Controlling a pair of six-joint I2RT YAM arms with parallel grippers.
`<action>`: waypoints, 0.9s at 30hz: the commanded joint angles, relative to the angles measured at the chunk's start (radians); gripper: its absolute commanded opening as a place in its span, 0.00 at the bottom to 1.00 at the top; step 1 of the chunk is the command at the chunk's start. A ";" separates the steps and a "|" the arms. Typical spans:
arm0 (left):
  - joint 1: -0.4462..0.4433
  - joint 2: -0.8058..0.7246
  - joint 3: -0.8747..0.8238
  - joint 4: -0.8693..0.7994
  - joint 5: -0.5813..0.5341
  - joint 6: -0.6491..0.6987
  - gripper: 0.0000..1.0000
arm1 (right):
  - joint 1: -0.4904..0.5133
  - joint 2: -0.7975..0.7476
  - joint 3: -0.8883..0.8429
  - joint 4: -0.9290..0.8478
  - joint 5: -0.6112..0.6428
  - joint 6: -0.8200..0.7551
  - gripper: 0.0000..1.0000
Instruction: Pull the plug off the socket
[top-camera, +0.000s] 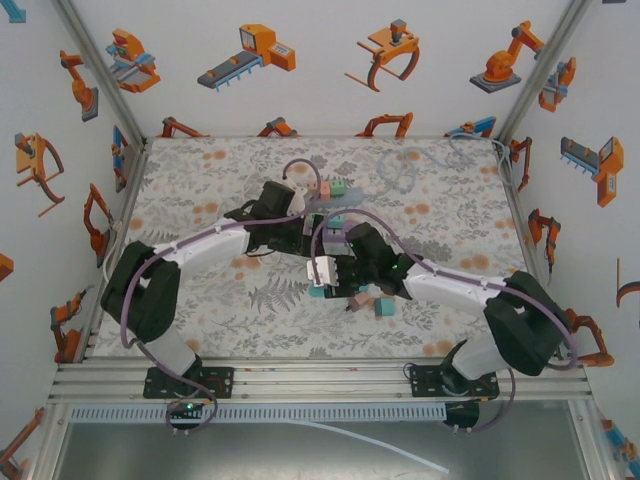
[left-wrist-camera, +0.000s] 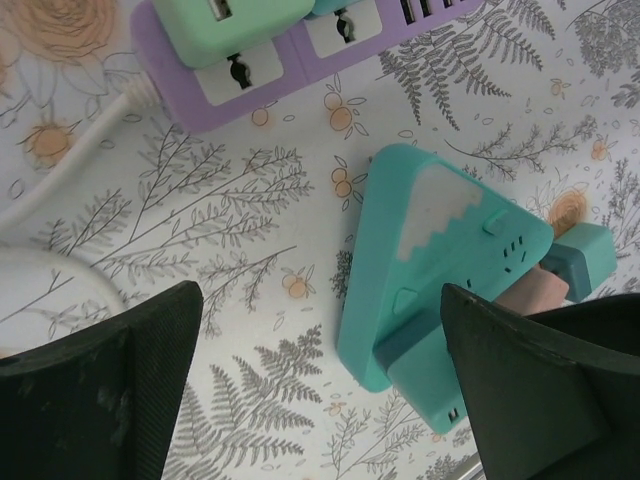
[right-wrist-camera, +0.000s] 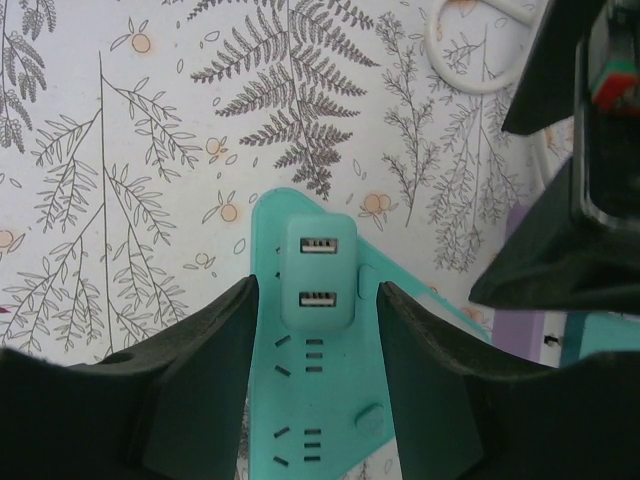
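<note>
Worktop (top-camera: 250, 320): cloth printed with ferns and orange flowers, enclosed by white walls (top-camera: 300, 90) bearing robot pictures. Socket (right-wrist-camera: 320, 430): teal, triangular, mid-worktop, with a pale green two-port plug (right-wrist-camera: 318, 275) seated on it. Right hand (right-wrist-camera: 318, 295) parted narrowly astride the plug; left hand (left-wrist-camera: 320, 300) wide apart beside the socket.

purple power strip (left-wrist-camera: 250, 100) cut by the top edge, teal socket (right-wrist-camera: 320, 420) cropped at the bottom, white cable (left-wrist-camera: 75, 150) blurred

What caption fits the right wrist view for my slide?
Right gripper straddling the pale-green USB plug seated in the teal socket.
</note>
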 joint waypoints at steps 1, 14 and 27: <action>0.000 0.056 0.054 0.004 0.076 -0.007 0.90 | -0.004 0.033 0.043 0.037 -0.047 -0.021 0.48; -0.009 0.160 0.060 -0.064 0.158 0.014 0.77 | -0.004 0.079 0.053 0.048 -0.013 -0.018 0.37; -0.038 0.241 0.074 -0.202 0.034 0.085 0.71 | -0.004 0.059 0.080 0.013 -0.011 -0.009 0.30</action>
